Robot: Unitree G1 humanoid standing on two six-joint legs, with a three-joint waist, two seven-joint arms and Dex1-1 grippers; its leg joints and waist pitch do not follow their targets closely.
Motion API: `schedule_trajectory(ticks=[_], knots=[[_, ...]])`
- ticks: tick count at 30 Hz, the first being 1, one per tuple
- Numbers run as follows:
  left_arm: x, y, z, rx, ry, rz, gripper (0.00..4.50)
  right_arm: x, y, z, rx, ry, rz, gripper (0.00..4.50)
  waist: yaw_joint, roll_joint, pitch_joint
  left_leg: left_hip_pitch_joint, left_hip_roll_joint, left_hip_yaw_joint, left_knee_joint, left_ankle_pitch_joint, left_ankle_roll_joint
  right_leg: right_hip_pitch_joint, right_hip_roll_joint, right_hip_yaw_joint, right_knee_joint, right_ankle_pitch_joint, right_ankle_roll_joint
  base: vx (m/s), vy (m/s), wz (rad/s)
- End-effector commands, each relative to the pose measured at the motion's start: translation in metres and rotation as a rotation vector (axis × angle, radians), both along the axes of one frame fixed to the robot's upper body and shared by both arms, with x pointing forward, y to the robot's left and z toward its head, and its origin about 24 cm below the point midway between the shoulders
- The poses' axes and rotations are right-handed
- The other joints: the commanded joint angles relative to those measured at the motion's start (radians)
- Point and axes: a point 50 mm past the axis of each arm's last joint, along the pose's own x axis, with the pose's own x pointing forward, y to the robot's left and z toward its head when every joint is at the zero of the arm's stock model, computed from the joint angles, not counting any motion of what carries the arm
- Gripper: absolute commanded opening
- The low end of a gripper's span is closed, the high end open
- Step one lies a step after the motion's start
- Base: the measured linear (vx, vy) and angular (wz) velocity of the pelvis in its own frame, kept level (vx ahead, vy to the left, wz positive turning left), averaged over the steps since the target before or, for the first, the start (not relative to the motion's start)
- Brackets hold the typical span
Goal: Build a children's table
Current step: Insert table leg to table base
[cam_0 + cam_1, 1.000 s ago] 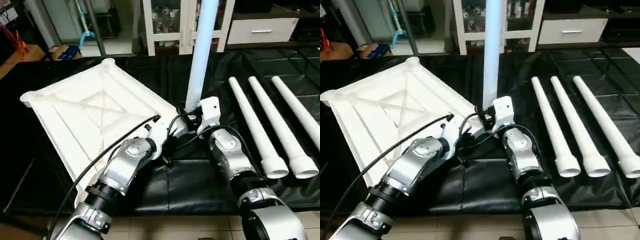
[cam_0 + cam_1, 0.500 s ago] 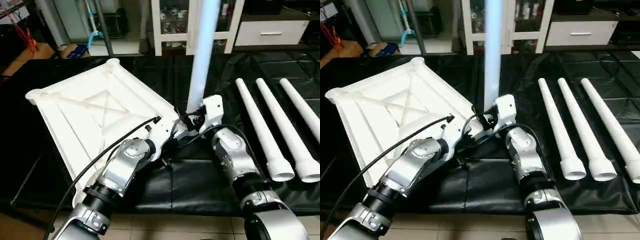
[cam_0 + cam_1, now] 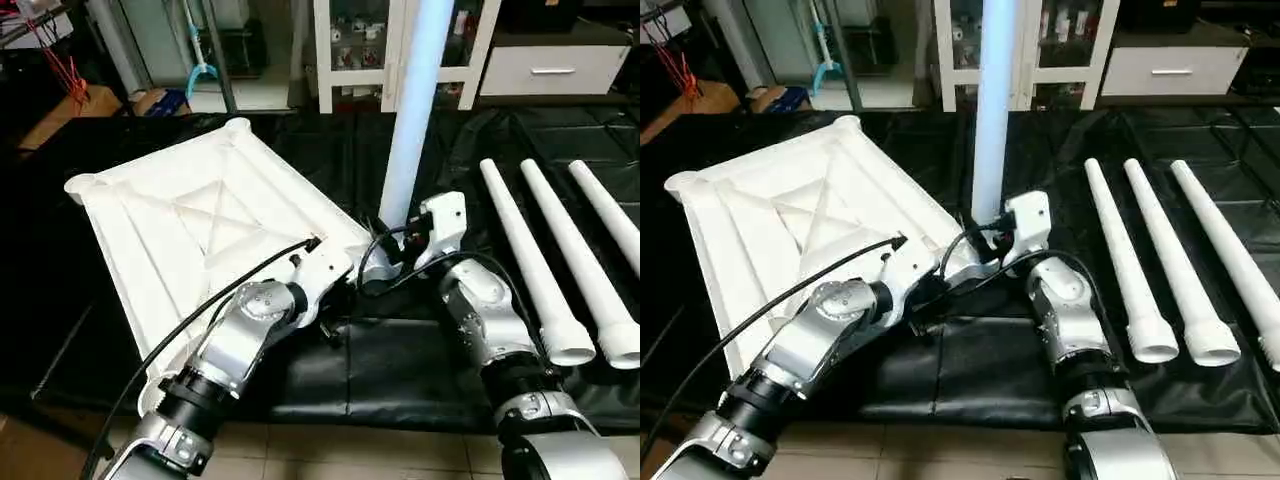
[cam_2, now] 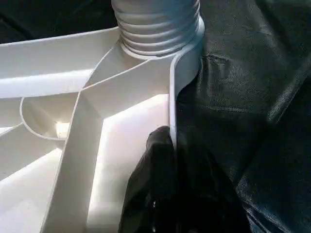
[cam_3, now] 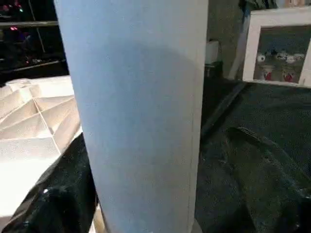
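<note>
Smooth white plastic tabletop (image 3: pixel 190 230), ribbed underside up, on a desk draped in wrinkled, faintly glossy black sheeting (image 3: pixel 400 370); the upright leg (image 3: pixel 412 110) looks satin-smooth plastic with a ridged base, the forearms (image 3: pixel 245 335) brushed silver metal.

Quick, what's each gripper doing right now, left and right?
Left gripper: shut on the tabletop rim.
Right gripper: open around the upright leg.

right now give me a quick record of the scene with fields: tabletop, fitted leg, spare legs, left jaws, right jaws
tabletop: upside down on the black sheet, ribbed underside up
fitted leg: upright in the near right corner socket
spare legs: three, lying side by side on the sheet, right of the tabletop
left gripper: jaws shut on the tabletop's rim beside the socket
right gripper: jaws apart either side of the fitted leg
</note>
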Motion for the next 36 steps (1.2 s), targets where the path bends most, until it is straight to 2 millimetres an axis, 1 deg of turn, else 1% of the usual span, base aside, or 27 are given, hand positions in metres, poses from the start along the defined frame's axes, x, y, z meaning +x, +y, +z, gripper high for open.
schedule_trajectory(ticks=[1,2,4,5,11,12,17,19,21,24,27,28,29,33,35,36], knots=[[-0.001,0.009,-0.004,0.031,0.006,0.021,0.0,0.001,-0.005,0.006,0.016,-0.013,-0.006,3.83,0.007,-0.01,-0.062,0.012,0.022,-0.004,-0.058,-0.033,0.165,0.059,-0.033,0.013,-0.049,0.091,-0.312,0.0,0.0,0.0],[-0.001,0.009,-0.004,0.031,0.006,0.02,0.0,0.001,-0.006,0.007,0.018,-0.018,-0.001,3.83,0.007,-0.01,-0.062,0.012,0.022,-0.004,-0.059,-0.039,0.162,0.059,-0.033,0.013,-0.05,0.086,-0.311,0.0,0.0,0.0],[-0.001,0.009,-0.004,0.031,0.006,0.016,0.0,0.0,-0.008,0.009,0.021,-0.024,0.013,3.83,0.008,-0.013,-0.062,0.011,0.021,-0.004,-0.059,-0.045,0.16,0.06,-0.032,0.013,-0.051,0.082,-0.31,0.0,0.0,0.0],[-0.001,0.01,-0.004,0.031,0.007,0.011,0.0,-0.001,-0.009,0.011,0.021,-0.028,0.033,3.83,0.008,-0.012,-0.062,0.01,0.021,-0.004,-0.058,-0.041,0.159,0.061,-0.032,0.014,-0.049,0.086,-0.308,0.0,0.0,0.0],[-0.004,0.01,-0.005,0.037,0.015,-0.023,0.0,-0.006,-0.015,0.012,0.003,-0.019,0.096,3.83,0.01,-0.013,-0.063,0.009,0.02,-0.004,-0.056,-0.027,0.169,0.06,-0.033,0.013,-0.049,0.098,-0.309,0.0,0.0,0.0],[-0.004,0.011,-0.006,0.038,0.016,-0.027,0.0,-0.006,-0.016,0.012,-0.002,-0.019,0.101,3.83,0.011,-0.012,-0.063,0.01,0.021,-0.005,-0.056,-0.03,0.168,0.06,-0.033,0.013,-0.049,0.091,-0.31,0.0,0.0,0.0],[-0.005,0.012,-0.006,0.043,0.017,-0.032,0.0,-0.007,-0.021,0.015,-0.001,-0.015,0.125,3.83,0.009,-0.014,-0.06,0.01,0.021,-0.004,-0.059,-0.064,0.155,0.059,-0.031,0.013,-0.052,0.052,-0.307,0.0,0.0,0.0],[-0.005,0.012,-0.006,0.043,0.017,-0.033,0.0,-0.007,-0.022,0.015,-0.001,-0.012,0.134,3.83,0.009,-0.014,-0.061,0.009,0.022,-0.005,-0.058,-0.061,0.152,0.06,-0.032,0.014,-0.051,0.055,-0.305,0.0,0.0,0.0],[-0.005,0.011,-0.006,0.043,0.018,-0.038,0.0,-0.008,-0.023,0.016,0.0,-0.005,0.157,3.57,0.01,-0.016,-0.062,0.01,0.021,-0.005,-0.057,-0.052,0.154,0.06,-0.032,0.014,-0.05,0.068,-0.306,0.0,0.0,0.0],[-0.006,0.011,-0.006,0.041,0.021,-0.044,0.0,-0.01,-0.024,0.016,-0.004,0.005,0.186,3.46,0.011,-0.016,-0.063,0.008,0.02,-0.005,-0.056,-0.045,0.16,0.061,-0.033,0.014,-0.049,0.075,-0.308,0.0,0.0,0.0],[-0.007,0.011,-0.006,0.04,0.023,-0.051,0.0,-0.011,-0.025,0.017,-0.017,0.011,0.207,3.11,0.011,-0.017,-0.063,0.008,0.02,-0.005,-0.054,-0.032,0.168,0.061,-0.033,0.014,-0.048,0.084,-0.31,0.0,0.0,0.0],[-0.008,0.011,-0.006,0.04,0.024,-0.053,0.0,-0.011,-0.026,0.017,-0.02,0.012,0.21,3.07,0.012,-0.016,-0.064,0.009,0.021,-0.005,-0.054,-0.03,0.169,0.061,-0.033,0.013,-0.048,0.083,-0.31,0.0,0.0,0.0],[-0.008,0.01,-0.006,0.041,0.024,-0.057,0.0,-0.011,-0.027,0.018,-0.023,0.012,0.21,3.03,0.012,-0.017,-0.063,0.009,0.022,-0.005,-0.055,-0.029,0.171,0.059,-0.032,0.013,-0.049,0.077,-0.307,0.0,0.0,0.0],[-0.009,0.009,-0.006,0.038,0.023,-0.068,0.0,-0.011,-0.029,0.019,-0.022,0.011,0.206,2.68,0.015,-0.018,-0.062,0.009,0.021,-0.004,-0.055,-0.043,0.162,0.059,-0.033,0.014,-0.051,0.049,-0.305,0.0,0.0,0.0],[-0.009,0.009,-0.006,0.037,0.023,-0.07,0.0,-0.011,-0.03,0.02,-0.021,0.009,0.201,2.5,0.015,-0.018,-0.063,0.009,0.021,-0.005,-0.055,-0.041,0.16,0.059,-0.033,0.014,-0.05,0.054,-0.305,0.0,0.0,0.0],[-0.009,0.008,-0.006,0.037,0.021,-0.072,0.0,-0.01,-0.03,0.02,-0.021,0.008,0.2,2.5,0.015,-0.018,-0.063,0.009,0.021,-0.005,-0.055,-0.04,0.16,0.059,-0.032,0.014,-0.05,0.055,-0.304,0.0,0.0,0.0]])
